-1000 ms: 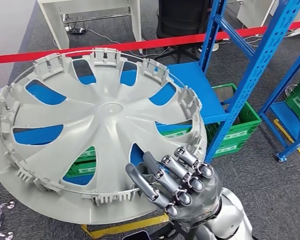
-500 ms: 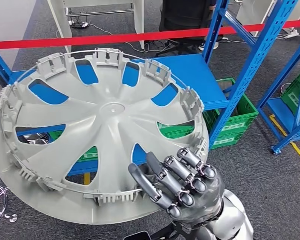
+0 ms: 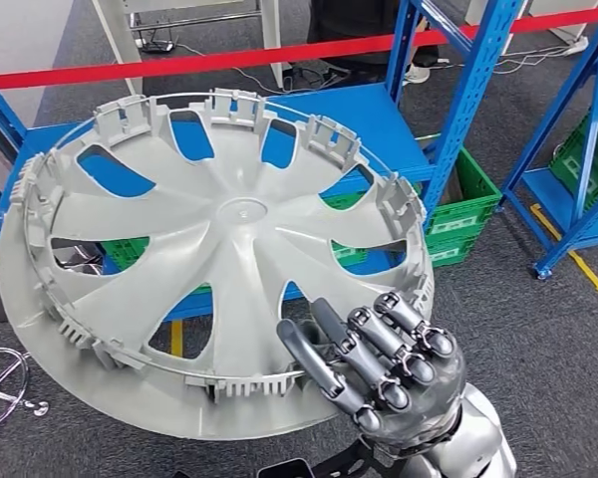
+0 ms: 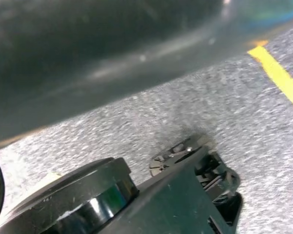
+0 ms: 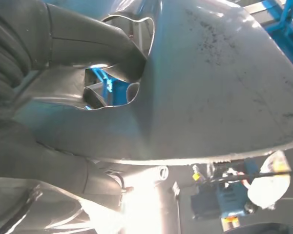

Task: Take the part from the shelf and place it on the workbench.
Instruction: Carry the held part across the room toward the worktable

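The part, a big grey wheel cover (image 3: 213,259), is off the blue shelf (image 3: 371,129) and carried in front of the robot, tilted so its ribbed inner face looks up, with the shelf's boards and green crates (image 3: 461,214) showing through its openings and beyond its far rim. The right hand (image 3: 379,363) holds it at the near rim: the fingers (image 3: 356,349) curl over the edge onto the inner face, and the right wrist view shows a dark finger (image 5: 90,41) hooked through an opening in the cover (image 5: 219,83). Whether the left hand is holding anything I cannot tell; its wrist view gives grey carpet (image 4: 219,97) and a yellow line. The legs of a white table, perhaps the workbench, are visible beyond the red tape. The carry looks well begun but not near its end. A rim grip on so wide a disc probably lets it tip away from the hand, so keep the wrist level, turn slowly, and mind the shelf's uprights (image 3: 472,90) beside the cover's far edge.
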Controlling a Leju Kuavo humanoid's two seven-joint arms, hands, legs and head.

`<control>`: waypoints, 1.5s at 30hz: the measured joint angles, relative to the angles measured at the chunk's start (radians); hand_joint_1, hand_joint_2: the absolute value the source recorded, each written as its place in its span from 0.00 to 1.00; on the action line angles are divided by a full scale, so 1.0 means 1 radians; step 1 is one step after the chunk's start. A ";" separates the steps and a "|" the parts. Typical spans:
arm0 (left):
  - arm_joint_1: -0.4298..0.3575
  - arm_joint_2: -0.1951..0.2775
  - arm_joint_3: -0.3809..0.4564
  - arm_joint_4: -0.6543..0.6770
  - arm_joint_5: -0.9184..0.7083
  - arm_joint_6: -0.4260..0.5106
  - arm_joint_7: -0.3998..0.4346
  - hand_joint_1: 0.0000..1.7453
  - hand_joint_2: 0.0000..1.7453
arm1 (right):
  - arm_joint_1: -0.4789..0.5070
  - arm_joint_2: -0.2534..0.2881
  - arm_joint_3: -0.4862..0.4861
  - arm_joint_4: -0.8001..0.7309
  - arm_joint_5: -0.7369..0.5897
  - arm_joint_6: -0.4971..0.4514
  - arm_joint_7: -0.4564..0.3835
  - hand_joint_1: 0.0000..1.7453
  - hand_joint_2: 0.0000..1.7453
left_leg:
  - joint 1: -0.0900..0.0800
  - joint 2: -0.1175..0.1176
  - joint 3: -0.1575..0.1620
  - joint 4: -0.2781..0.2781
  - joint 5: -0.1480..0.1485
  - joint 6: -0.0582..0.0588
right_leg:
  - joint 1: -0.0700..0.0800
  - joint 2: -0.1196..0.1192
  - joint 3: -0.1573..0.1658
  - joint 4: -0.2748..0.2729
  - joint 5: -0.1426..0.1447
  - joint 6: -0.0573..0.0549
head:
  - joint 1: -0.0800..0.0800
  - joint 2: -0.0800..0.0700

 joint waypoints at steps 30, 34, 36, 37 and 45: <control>-0.012 0.008 0.000 0.001 0.003 -0.005 0.033 0.00 0.00 | 0.088 -0.001 -0.065 -0.063 -0.002 0.000 0.017 1.00 1.00 | 0.001 0.001 0.025 -0.039 0.028 0.010 | 0.001 0.003 0.004 0.006 -0.002 0.017 | 0.004 0.000; -0.012 0.009 0.000 0.000 0.005 -0.006 0.033 0.00 0.00 | 0.101 -0.001 -0.069 -0.066 -0.003 0.000 0.023 1.00 1.00 | 0.006 0.000 -0.027 0.197 -0.150 -0.007 | -0.001 -0.001 -0.045 0.022 0.031 -0.001 | 0.000 0.000; -0.012 0.009 0.000 0.000 0.005 -0.006 0.033 0.00 0.00 | 0.107 -0.001 -0.072 -0.066 -0.003 0.000 0.026 1.00 1.00 | 0.008 0.000 -0.015 0.255 -0.154 -0.009 | -0.001 -0.001 -0.078 0.037 0.044 -0.001 | 0.000 0.000; -0.012 0.009 0.000 0.000 0.005 -0.006 0.033 0.00 0.00 | 0.109 -0.001 -0.073 -0.067 -0.003 0.000 0.027 1.00 1.00 | 0.009 -0.001 0.018 0.227 -0.130 -0.008 | -0.001 -0.001 -0.094 0.045 0.050 0.000 | 0.000 0.000; -0.009 0.013 -0.002 0.001 -0.008 -0.012 0.052 0.00 0.00 | 0.137 0.000 -0.090 -0.076 -0.006 0.000 0.029 1.00 1.00 | 0.005 -0.001 0.172 -0.047 -0.087 0.033 | 0.001 0.000 -0.156 0.080 0.071 0.035 | 0.001 0.000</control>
